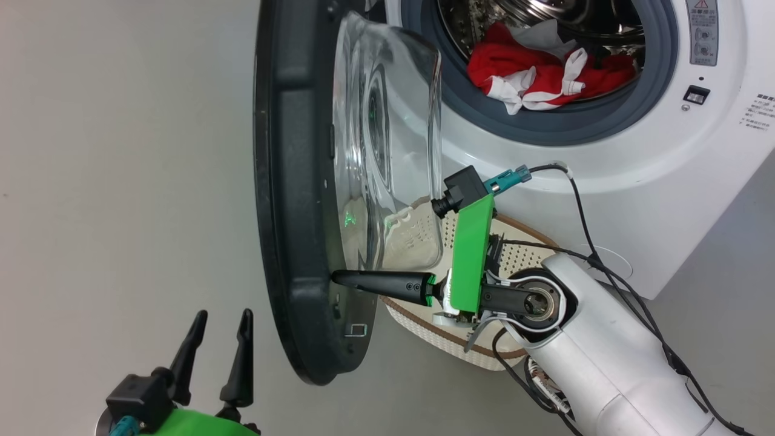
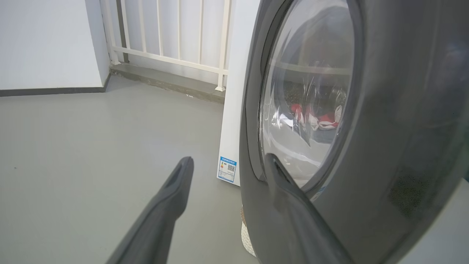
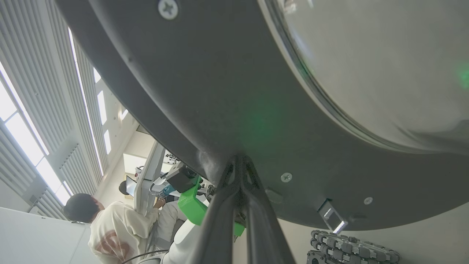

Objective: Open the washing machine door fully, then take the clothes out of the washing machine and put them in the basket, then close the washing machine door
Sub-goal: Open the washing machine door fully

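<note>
The washing machine door (image 1: 290, 200) stands swung out, edge-on in the head view, its glass bowl (image 1: 387, 151) facing the drum. My right gripper (image 1: 336, 278) is shut, its tip pressed against the door's inner dark rim (image 3: 227, 121) below the glass. My left gripper (image 1: 221, 321) hangs open at lower left, outside the door, holding nothing; in the left wrist view its right finger (image 2: 293, 205) overlaps the door's outer rim (image 2: 403, 128). Red and white clothes (image 1: 533, 72) lie in the washing machine (image 1: 666, 200) drum. The cream basket (image 1: 424, 327) sits on the floor beneath my right arm, partly hidden.
Grey floor spreads to the left of the door. A white railing (image 2: 172, 36) and wall stand behind the machine's side. A person in a pale top (image 3: 110, 227) sits behind the robot. Black cables (image 1: 605, 260) trail along my right forearm.
</note>
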`<state>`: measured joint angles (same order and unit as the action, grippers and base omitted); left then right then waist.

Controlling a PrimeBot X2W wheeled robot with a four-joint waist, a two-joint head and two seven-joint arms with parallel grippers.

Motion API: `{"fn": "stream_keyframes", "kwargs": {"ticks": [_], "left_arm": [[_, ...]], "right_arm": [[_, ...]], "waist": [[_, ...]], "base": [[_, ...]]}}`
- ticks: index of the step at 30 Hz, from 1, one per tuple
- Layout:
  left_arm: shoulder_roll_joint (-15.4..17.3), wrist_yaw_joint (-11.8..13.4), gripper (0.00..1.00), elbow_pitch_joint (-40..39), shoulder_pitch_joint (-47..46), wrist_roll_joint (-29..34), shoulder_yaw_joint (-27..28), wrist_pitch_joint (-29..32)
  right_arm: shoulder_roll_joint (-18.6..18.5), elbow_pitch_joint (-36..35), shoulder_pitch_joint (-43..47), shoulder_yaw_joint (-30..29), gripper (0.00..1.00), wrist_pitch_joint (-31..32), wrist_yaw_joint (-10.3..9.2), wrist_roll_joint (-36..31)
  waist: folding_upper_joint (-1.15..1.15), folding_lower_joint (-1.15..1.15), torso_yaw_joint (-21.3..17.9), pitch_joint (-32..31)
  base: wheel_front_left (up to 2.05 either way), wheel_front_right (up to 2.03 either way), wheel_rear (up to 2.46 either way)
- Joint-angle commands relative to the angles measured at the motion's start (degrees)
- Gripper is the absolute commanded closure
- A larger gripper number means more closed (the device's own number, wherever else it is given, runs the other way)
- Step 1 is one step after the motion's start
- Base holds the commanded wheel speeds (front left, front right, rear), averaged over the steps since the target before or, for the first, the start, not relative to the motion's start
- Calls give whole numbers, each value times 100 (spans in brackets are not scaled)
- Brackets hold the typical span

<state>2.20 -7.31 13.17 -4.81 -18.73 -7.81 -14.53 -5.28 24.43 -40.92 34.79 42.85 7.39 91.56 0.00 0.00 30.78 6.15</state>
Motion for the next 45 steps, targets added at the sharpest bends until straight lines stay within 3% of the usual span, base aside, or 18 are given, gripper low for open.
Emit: {"fn": "stream_keyframes", "kwargs": {"ticks": [1,6,7,8,10,11,12,26,38,45], "left_arm": [[87,-18,0,-102,-42,80,219,-47],[81,-18,0,-98,-16,97,283,-47],[80,-18,0,-99,-13,97,292,-47],[79,-18,0,-98,-9,93,299,-47],[77,-18,0,-81,-3,87,308,-47],[76,-18,0,-66,1,85,307,-47],[75,-18,0,-47,7,84,309,-47],[121,-18,0,48,38,133,414,-47],[132,-18,0,35,105,154,541,-47],[125,-18,0,3,185,159,595,-47]], "right_arm": [[215,-128,-57,89,100,-66,10,31],[233,-86,-117,163,100,-179,10,110],[235,-96,-117,171,96,-212,10,117],[236,-112,-107,177,73,-233,10,125],[237,-136,-60,141,45,-294,10,149],[237,-139,-31,117,8,-335,10,131],[232,-140,7,95,0,-370,10,106],[-454,-61,721,9,0,-1087,10,-505],[-1253,-114,1221,460,0,-2338,10,-1141],[-1623,-96,1375,716,0,-3385,10,-1469]], "waist": [[0,0,21,-23],[0,0,23,-45],[0,0,21,-52],[0,0,17,-61],[0,0,6,-93],[0,0,-2,-112],[0,0,-18,-138],[0,0,-356,-289],[0,0,-557,-366],[0,0,-606,-432]], "base": [[0,0,0],[0,0,0],[0,0,0],[0,0,0],[0,0,0],[0,0,0],[0,0,0],[0,0,0],[0,0,0],[0,0,0]]}}
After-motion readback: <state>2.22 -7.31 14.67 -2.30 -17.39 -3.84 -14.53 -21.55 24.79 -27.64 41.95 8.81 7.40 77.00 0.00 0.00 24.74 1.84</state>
